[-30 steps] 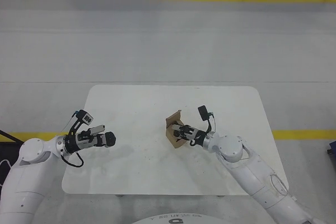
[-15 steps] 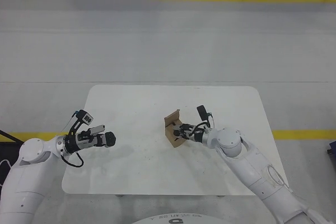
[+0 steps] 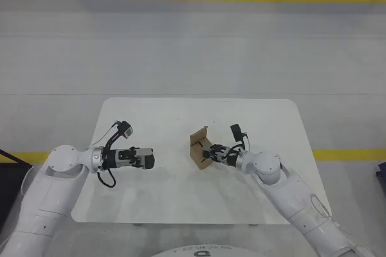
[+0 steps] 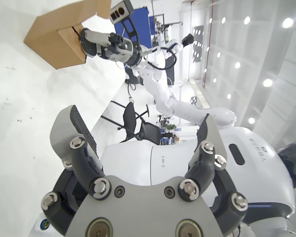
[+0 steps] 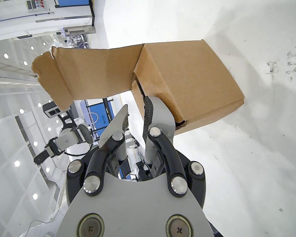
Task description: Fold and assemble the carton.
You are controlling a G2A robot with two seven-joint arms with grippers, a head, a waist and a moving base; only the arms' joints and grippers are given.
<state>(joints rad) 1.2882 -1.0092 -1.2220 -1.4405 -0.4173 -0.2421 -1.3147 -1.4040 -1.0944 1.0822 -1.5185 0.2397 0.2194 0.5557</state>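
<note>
A small brown carton [image 3: 199, 151] lies on its side near the middle of the white table [image 3: 264, 119], with one long flap [image 5: 71, 72] sticking up unfolded. My right gripper [image 3: 211, 154] is at the carton's end face. Its fingers are almost together with nothing visible between them, and one fingertip [image 5: 160, 109] rests against the carton's [image 5: 192, 75] end panel. My left gripper [image 3: 151, 158] hovers over bare table well to the left of the carton [image 4: 51, 38]. This gripper [image 4: 140, 118] is open and empty, pointing toward the carton and the right gripper [image 4: 83, 42].
The tabletop between the two grippers and along its far side is bare white surface with a few small scuff marks [image 5: 293, 57]. A black office chair [image 4: 135, 122] stands on the floor beyond the table edge.
My left arm has swung in toward the middle of the table, bringing its open gripper closer to the carton. The right gripper has stayed at the carton's end, shifting only slightly.
</note>
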